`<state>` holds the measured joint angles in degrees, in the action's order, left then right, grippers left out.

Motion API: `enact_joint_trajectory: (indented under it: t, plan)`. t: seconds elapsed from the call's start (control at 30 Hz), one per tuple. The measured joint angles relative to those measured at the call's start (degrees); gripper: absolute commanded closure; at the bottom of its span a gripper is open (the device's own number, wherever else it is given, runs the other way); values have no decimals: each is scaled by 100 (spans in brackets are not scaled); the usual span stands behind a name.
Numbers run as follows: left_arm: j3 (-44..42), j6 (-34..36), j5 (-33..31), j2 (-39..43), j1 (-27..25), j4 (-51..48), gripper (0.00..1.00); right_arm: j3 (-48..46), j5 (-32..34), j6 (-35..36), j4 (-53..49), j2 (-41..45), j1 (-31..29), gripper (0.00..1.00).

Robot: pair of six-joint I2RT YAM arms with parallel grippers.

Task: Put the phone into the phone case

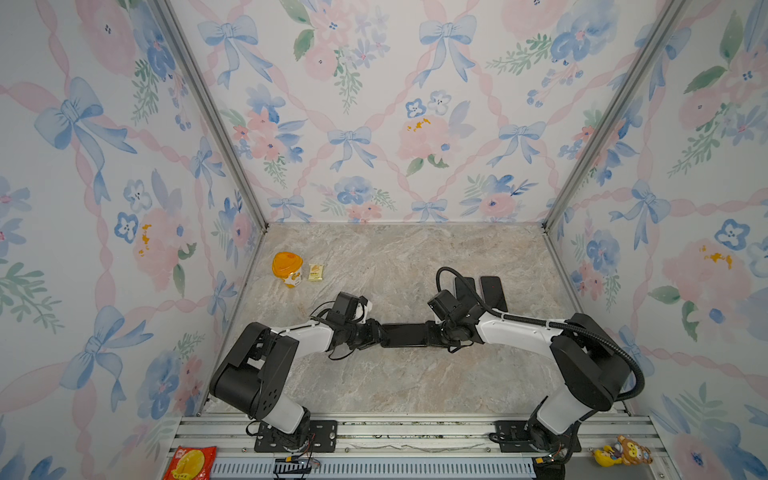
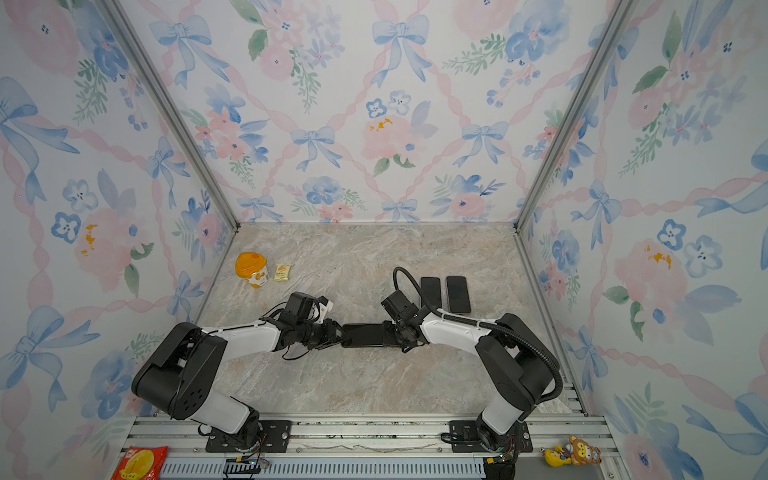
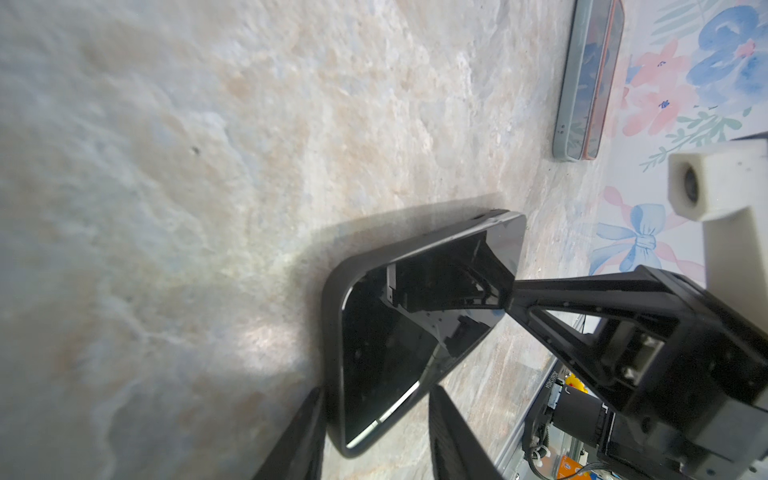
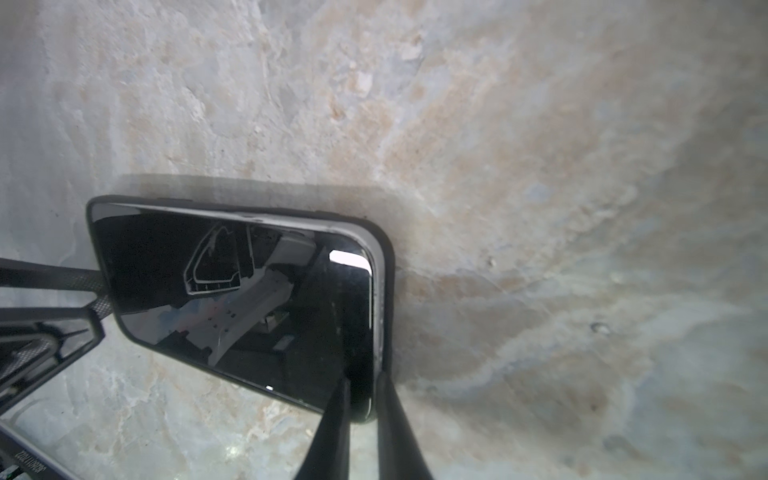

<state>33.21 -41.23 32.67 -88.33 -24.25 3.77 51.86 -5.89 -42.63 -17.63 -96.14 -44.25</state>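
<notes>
Marbled counter (image 1: pixel 415 374): phone (image 4: pixel 232 299) lying screen-up in phone case (image 4: pixel 388 291), long axis running from left gripper (image 3: pixel 376 390) to right gripper (image 4: pixel 363 378). Right pinched thin on the case's one end; left half spread astride the opposite end, grip impossible to tell.

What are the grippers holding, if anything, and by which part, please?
Right gripper pinches the cased phone's corner; left gripper straddles the opposite end, grip unclear.

Nothing can be read with certainty. The red packet (image 1: pixel 189 462) and the orange-lidded cup (image 1: pixel 287 269), both well away from the left gripper (image 1: pixel 381 333), carry print too small to make out.
</notes>
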Motion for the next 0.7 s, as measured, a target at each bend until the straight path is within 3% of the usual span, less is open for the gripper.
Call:
enact_joint_trajectory:
  t: [0.5,0.7]
  plan:
    - [0,0,-2,0,7,-2,58,118,389,96,-199,72,-173,84]
    - [-74,11,22,203,184,-214,53,151,238,378,-671,507,-170,65]
